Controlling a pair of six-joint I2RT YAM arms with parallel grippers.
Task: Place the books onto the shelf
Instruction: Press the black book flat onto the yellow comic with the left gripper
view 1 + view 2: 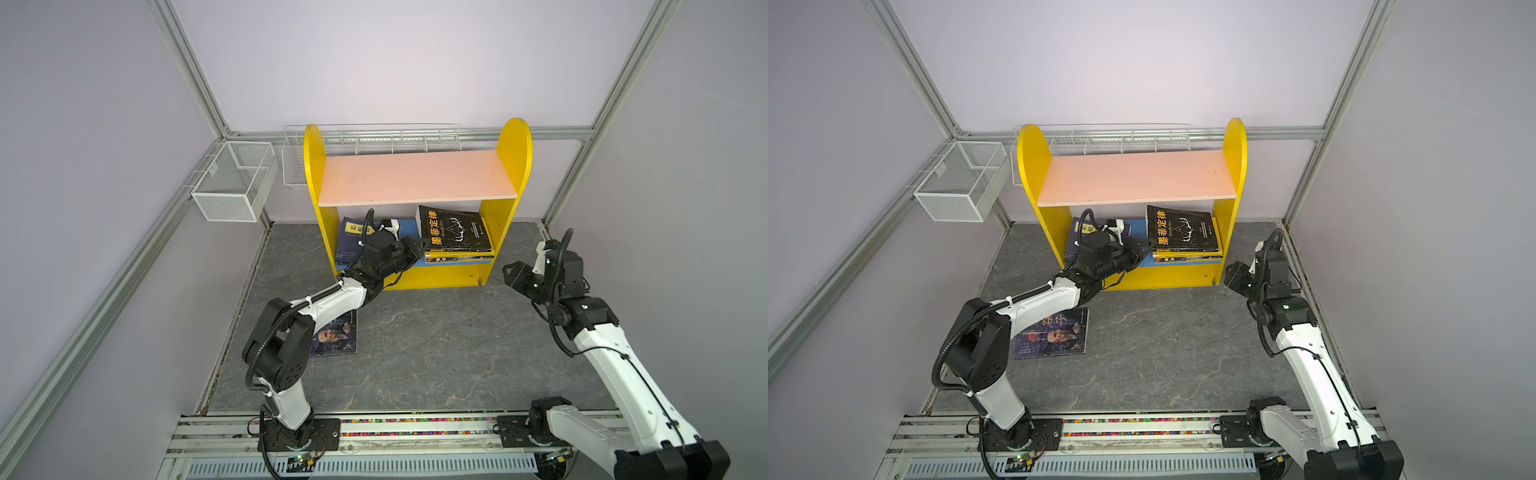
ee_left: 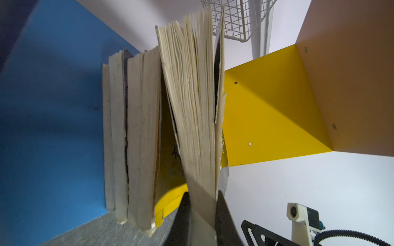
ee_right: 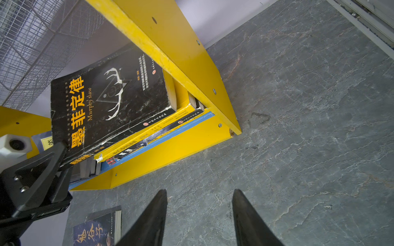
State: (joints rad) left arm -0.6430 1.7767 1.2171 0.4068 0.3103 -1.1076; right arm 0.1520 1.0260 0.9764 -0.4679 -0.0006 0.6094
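Black scuffed book (image 1: 453, 226) tilts, seemingly in left tool (image 1: 423, 245).

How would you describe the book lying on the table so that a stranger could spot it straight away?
Start at the yellow-sided shelf standing at the back of the grey table. In front of it, partly under the left arm, a dark blue book lies flat. It alone is off the shelf, and its cover shows a painted face.
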